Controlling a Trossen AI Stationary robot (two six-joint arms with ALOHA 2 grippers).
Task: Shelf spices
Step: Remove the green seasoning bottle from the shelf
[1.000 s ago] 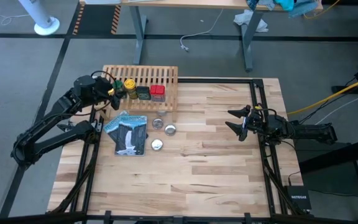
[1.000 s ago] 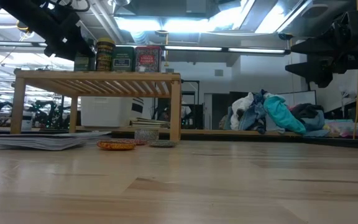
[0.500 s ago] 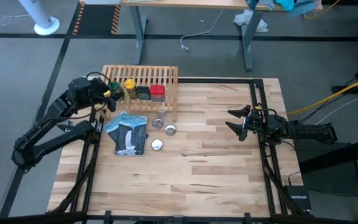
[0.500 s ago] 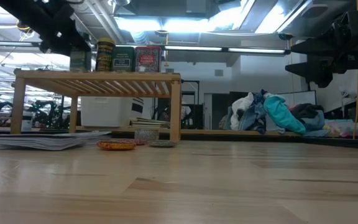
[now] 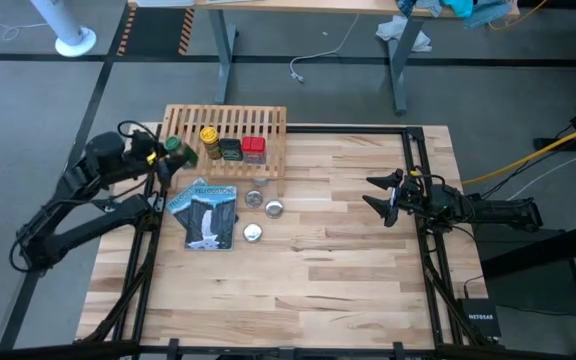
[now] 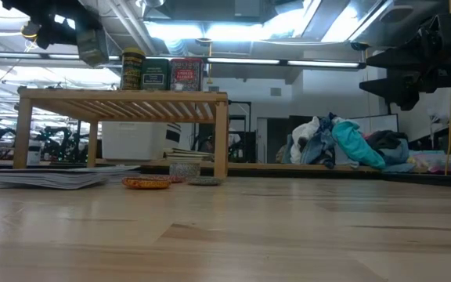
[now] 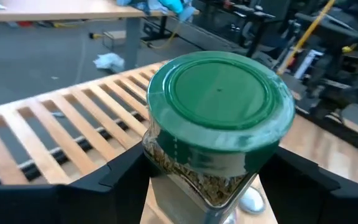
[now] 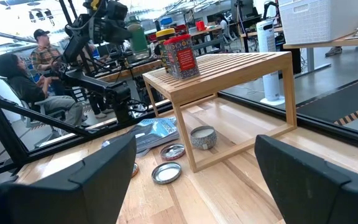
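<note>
High view: left gripper holds the green-capped jar beside the shelf. Right gripper waits wide. Low view: the jar hangs above the shelf's end. Left wrist view: fingers squeeze the jar.

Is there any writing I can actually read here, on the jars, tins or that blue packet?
"NETGEAR": small black box on the floor by the table's right corner, only just readable.
Blue-and-white packet: a title line, "YELLOWSTONE".
Red tin, black tin, yellow-capped jar: labels too small to read.
</note>
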